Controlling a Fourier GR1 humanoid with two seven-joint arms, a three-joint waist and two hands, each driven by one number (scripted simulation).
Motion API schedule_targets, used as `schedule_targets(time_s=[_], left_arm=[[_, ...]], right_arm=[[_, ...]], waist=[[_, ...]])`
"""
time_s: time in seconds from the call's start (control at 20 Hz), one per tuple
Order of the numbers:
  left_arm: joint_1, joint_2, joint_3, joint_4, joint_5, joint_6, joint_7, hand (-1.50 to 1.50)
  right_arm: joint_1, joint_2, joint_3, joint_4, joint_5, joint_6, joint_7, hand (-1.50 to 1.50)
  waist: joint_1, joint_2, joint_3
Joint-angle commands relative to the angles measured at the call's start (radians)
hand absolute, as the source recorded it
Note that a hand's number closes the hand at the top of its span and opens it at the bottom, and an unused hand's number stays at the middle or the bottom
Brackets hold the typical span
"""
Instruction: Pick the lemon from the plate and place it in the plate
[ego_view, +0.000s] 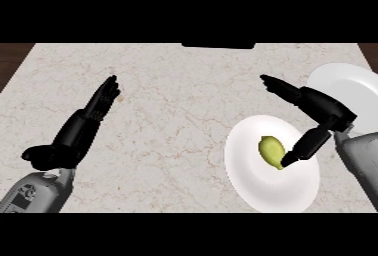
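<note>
White and smooth, a round plate (247, 175) lies on the pale, veined marble counter (184, 100), towards the right and near the robot. It holds one thing: a small yellow-green lemon (270, 149), oval with a pointed tip, lying at about the plate's middle with its long axis running roughly from the far side to the near side. A second round white plate (354, 80) sits farther back at the counter's right edge, partly cut off by the view; its visible part holds nothing.

The robot's black right hand (325, 107) hangs over the gap between the two plates, its fingers stretched out straight towards the far left, clear of the fruit. Its thumb (306, 142) points down and meets the lemon's near right end, or comes just beside it; I cannot tell which. The hand is spread and grips nothing.

The black left hand (81, 130) rests well apart at the counter's left, fingers straight and pointing away, holding nothing.
</note>
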Motion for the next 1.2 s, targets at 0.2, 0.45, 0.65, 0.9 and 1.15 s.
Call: schedule_targets(time_s=[0.2, 0.45, 0.65, 0.9, 1.15], left_arm=[[-0.005, 0.066, 0.013, -0.044, -0.034, -0.03, 0.02, 0.0], [0.006, 0.016, 0.032, 0.034, -0.075, -0.035, -0.017, 0.0], [0.033, 0.071, 0.108, -0.001, -0.024, -0.115, -0.007, 0.0], [0.037, 0.078, 0.124, -0.046, -0.02, -0.127, 0.037, 0.0], [0.046, 0.04, 0.132, -0.012, -0.061, -0.135, -0.008, 0.0]], right_arm=[[-0.111, -0.089, 0.152, -0.039, 0.474, -0.155, -0.227, -1.5], [-0.035, -0.041, 0.2, -0.137, 0.589, -0.214, -0.13, -1.5], [-0.033, -0.075, 0.152, -0.22, 0.495, -0.012, 0.069, -1.5], [-0.086, -0.059, 0.163, -0.203, 0.423, 0.185, 0.229, -1.5], [-0.143, -0.071, 0.135, -0.196, 0.42, 0.315, 0.327, -1.5]], waist=[[-0.014, -0.008, 0.0], [-0.056, -0.012, -0.002], [-0.058, -0.014, -0.002], [-0.053, -0.013, -0.002], [-0.049, -0.011, -0.002]])
